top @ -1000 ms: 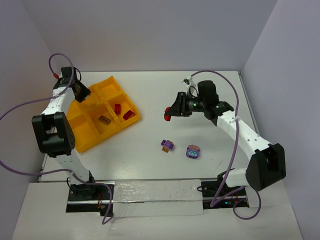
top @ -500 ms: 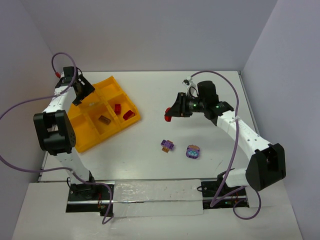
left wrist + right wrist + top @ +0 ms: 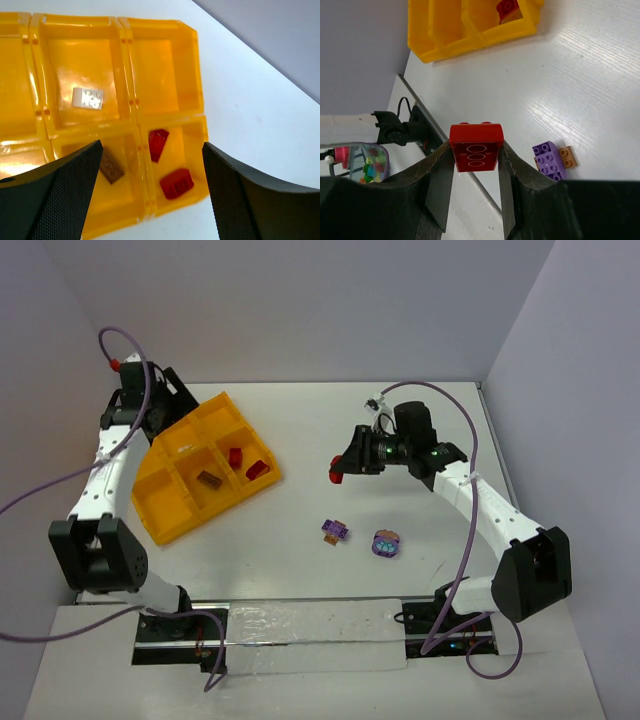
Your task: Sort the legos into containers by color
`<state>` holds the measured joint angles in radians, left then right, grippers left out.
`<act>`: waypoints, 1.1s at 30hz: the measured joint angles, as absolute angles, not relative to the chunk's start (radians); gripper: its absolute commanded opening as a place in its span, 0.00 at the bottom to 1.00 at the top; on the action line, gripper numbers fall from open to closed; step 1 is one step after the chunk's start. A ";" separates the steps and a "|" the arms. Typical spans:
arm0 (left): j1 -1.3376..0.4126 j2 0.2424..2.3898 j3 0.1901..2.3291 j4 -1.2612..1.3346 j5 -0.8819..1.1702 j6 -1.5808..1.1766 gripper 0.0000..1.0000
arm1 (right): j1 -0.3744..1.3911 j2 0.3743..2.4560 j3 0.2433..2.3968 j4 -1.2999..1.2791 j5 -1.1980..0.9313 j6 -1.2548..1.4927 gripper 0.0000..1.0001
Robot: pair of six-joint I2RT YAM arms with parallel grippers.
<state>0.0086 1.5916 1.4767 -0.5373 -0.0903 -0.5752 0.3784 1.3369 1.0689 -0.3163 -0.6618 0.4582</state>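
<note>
The left tool [image 3: 151, 147] hangs wide and empty above the yellow tray [image 3: 172, 502], where one corner cell holds two red legos [image 3: 258, 470], apparently the start of a colour group. At centre, two purple legos [image 3: 335, 531] lie unsorted on the tabletop [image 3: 300, 420]. The right tool [image 3: 342, 468] grips a red brick [image 3: 476, 146] aloft, well apart from the tray and seemingly bound for that red cell.

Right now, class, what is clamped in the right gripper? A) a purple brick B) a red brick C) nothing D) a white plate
B: the right wrist view shows the right gripper closed on a red brick, while a purple brick lies apart on the table.
</note>
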 measured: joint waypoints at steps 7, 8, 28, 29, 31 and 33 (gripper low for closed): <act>-0.008 1.365 1.343 -0.557 0.027 -0.539 0.86 | 0.405 1.338 1.097 -0.312 -0.664 0.465 0.00; -0.015 1.345 1.319 -0.558 0.064 -0.535 0.85 | 0.409 1.340 1.100 -0.309 -0.667 0.469 0.00; -0.293 1.203 0.877 0.048 0.760 -0.841 0.92 | 0.419 1.379 1.104 -0.052 -0.909 0.628 0.00; -0.296 1.207 0.877 0.070 0.784 -0.849 0.92 | 0.419 1.379 1.102 -0.037 -0.921 0.637 0.00; -0.299 1.210 0.871 0.115 0.831 -0.865 0.92 | 0.419 1.379 1.096 0.005 -0.946 0.666 0.00; -0.300 1.208 0.858 0.157 0.877 -0.874 0.92 | 0.419 1.379 1.082 0.057 -0.971 0.695 0.00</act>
